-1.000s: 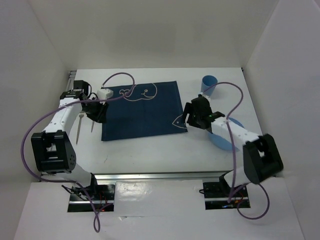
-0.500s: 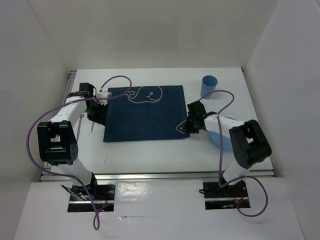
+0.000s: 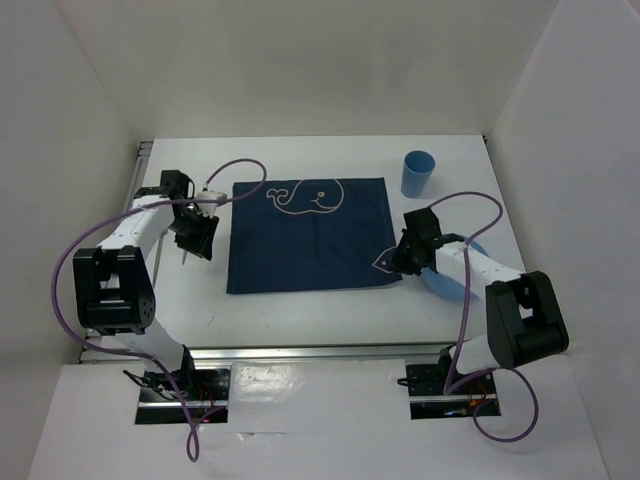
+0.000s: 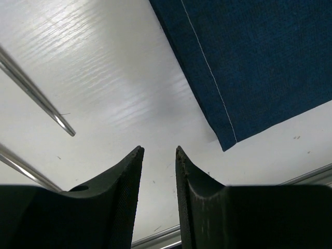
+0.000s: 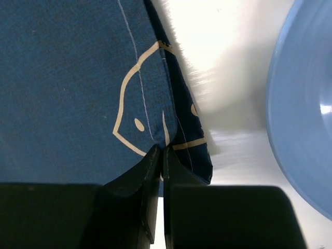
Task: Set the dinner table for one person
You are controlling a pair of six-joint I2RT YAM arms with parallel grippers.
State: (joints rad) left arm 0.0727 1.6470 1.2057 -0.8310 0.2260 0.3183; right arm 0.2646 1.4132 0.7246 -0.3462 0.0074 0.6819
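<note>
A navy placemat (image 3: 310, 235) with white whale and fish drawings lies flat on the white dinner table (image 3: 300, 300). My right gripper (image 3: 401, 262) is at the mat's near right corner and is shut on the cloth there. The right wrist view shows the jaws (image 5: 162, 149) pinching a raised fold of the placemat (image 5: 67, 78) beside the fish drawing. My left gripper (image 3: 196, 246) hovers over bare table just left of the mat. Its jaws (image 4: 158, 150) stand apart with nothing between them, and the placemat's corner (image 4: 259, 62) lies ahead to the right.
A light blue cup (image 3: 417, 174) stands at the back right. A light blue plate (image 3: 455, 282) lies partly under the right arm, its rim (image 5: 306, 119) close to the held corner. Two metal cutlery handles (image 4: 36, 98) (image 4: 21, 168) lie left of the left gripper.
The right gripper has shut on the placemat's corner and dragged the mat to the right. The left gripper has stayed near the mat's old left edge, so bare table now lies under it.
</note>
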